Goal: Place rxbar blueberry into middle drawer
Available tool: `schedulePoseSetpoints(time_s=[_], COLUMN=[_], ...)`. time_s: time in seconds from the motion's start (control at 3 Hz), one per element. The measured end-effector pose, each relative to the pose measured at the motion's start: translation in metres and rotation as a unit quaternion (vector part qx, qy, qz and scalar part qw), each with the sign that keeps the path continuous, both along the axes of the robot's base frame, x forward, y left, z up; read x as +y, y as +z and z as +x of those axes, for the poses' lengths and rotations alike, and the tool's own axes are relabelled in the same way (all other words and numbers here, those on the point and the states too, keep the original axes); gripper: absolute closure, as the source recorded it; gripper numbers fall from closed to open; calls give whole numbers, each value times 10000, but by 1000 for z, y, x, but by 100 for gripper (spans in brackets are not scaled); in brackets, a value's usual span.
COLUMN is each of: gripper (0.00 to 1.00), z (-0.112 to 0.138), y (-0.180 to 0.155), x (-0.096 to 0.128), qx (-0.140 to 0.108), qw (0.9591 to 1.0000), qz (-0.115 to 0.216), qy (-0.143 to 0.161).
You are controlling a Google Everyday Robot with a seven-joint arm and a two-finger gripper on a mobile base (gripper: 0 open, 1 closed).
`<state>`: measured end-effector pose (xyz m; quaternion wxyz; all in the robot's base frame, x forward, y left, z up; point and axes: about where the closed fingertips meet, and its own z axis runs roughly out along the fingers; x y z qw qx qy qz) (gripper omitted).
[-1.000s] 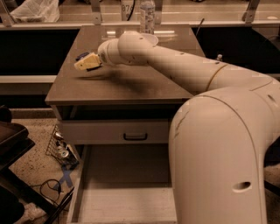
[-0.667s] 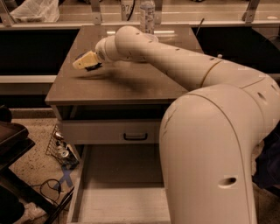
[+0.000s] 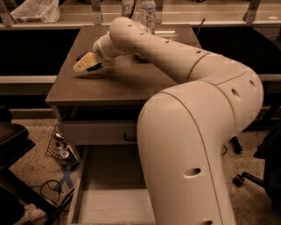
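My gripper (image 3: 85,63) hovers low over the left part of the brown table top (image 3: 118,81), with the arm reaching in from the right. A small dark shape (image 3: 81,56) shows right at the gripper's far side; I cannot tell whether it is the rxbar blueberry. The middle drawer (image 3: 77,200) stands pulled out below the table, with its pale left wall and grey-beige floor showing. My arm's bulk hides its right half. Above it is a shut drawer front (image 3: 94,132) with a dark handle.
A water bottle (image 3: 148,11) stands at the table's back edge. A white plastic bag (image 3: 35,9) lies on the shelf behind. A wire basket with cans (image 3: 61,148) and cables sit on the floor at the left, and a chair base (image 3: 242,178) at the right.
The gripper has shifted a little to the left and down over the table. The arm's near body has swung left, covering more of the open drawer.
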<state>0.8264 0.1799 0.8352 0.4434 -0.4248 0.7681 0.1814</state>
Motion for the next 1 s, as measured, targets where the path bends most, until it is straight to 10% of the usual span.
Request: schedulePoseSetpoints(time_s=[0.33, 1.0], gripper=[0, 47], z=[-2, -8], y=[-8, -21], x=[9, 18], qx=[131, 306], qw=[9998, 9992], qz=[-84, -110], qy=[130, 234])
